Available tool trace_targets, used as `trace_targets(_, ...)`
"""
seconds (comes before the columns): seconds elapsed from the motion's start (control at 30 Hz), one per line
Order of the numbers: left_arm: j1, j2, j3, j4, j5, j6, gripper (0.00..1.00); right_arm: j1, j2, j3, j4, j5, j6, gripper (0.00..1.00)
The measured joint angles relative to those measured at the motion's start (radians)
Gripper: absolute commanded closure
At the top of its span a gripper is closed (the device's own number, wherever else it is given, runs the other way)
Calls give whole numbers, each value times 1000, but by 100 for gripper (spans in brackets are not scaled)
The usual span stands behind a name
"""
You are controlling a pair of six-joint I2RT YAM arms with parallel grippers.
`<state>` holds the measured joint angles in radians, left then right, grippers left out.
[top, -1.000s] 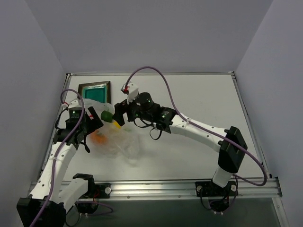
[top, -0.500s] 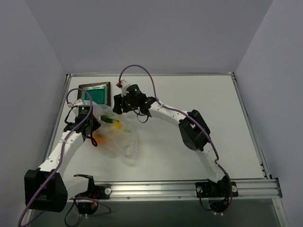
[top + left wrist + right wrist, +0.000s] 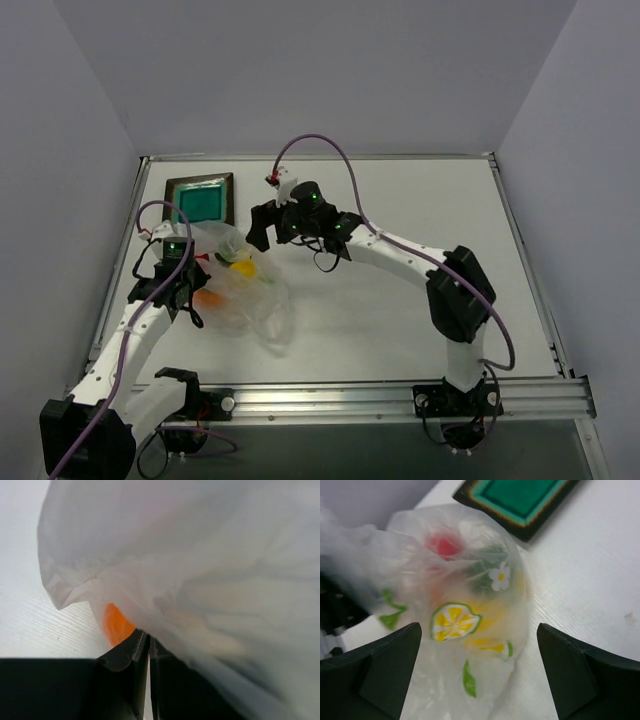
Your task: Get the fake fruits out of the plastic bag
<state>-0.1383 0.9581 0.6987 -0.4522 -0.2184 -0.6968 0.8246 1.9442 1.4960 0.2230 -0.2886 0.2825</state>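
Observation:
The plastic bag (image 3: 255, 305) lies crumpled at the table's left, clear with printed lemon slices (image 3: 454, 621). Through its film show a yellow fruit (image 3: 241, 268), an orange fruit (image 3: 207, 298), a red fruit (image 3: 442, 545) and a dark green fruit (image 3: 485, 572). My left gripper (image 3: 187, 283) sits at the bag's left edge. In the left wrist view its jaws (image 3: 146, 641) are pressed together on the bag's film (image 3: 200, 580), with the orange fruit (image 3: 116, 625) just beyond the tips. My right gripper (image 3: 260, 236) hovers over the bag's far end, and its fingers (image 3: 370, 675) stand wide open, astride the bag (image 3: 470, 680) without touching it.
A dark-framed square tray with a teal centre (image 3: 200, 199) lies just behind the bag near the left wall. The right arm's purple cable (image 3: 320, 145) arches above its gripper. A metal rail (image 3: 400, 395) runs along the near edge.
My left gripper has closed at the bag's left edge. The right gripper has opened a little wider and has come down a little.

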Motion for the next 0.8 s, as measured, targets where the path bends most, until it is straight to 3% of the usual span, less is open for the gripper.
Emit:
trace_targets(0.2,-2,-12,-4,-26,4,0,98,84,-206,-64,39,-39,-76,0)
trace_targets(0.4,-11,-53,-9,-60,13,-4,98,157,-89,10,37,-61,-117,11)
trace_targets(0.47,-13,-78,-15,-74,21,-13,98,145,-2,74,32,-57,-121,21)
trace_targets(0.53,-16,-104,-26,-89,32,-20,98,124,85,141,19,-58,-113,38)
trace_targets(0.57,-19,-114,-30,-101,39,-23,98,111,130,181,17,-61,-105,50)
trace_targets(0.6,-20,-121,-32,-106,42,-26,98,97,172,217,14,-60,-100,72)
trace_targets(0.7,-26,-144,-54,-127,61,-39,98,58,278,323,3,-44,-59,97)
trace_targets(0.8,-42,-179,-86,-160,81,-60,98,31,376,432,-3,3,-20,100)
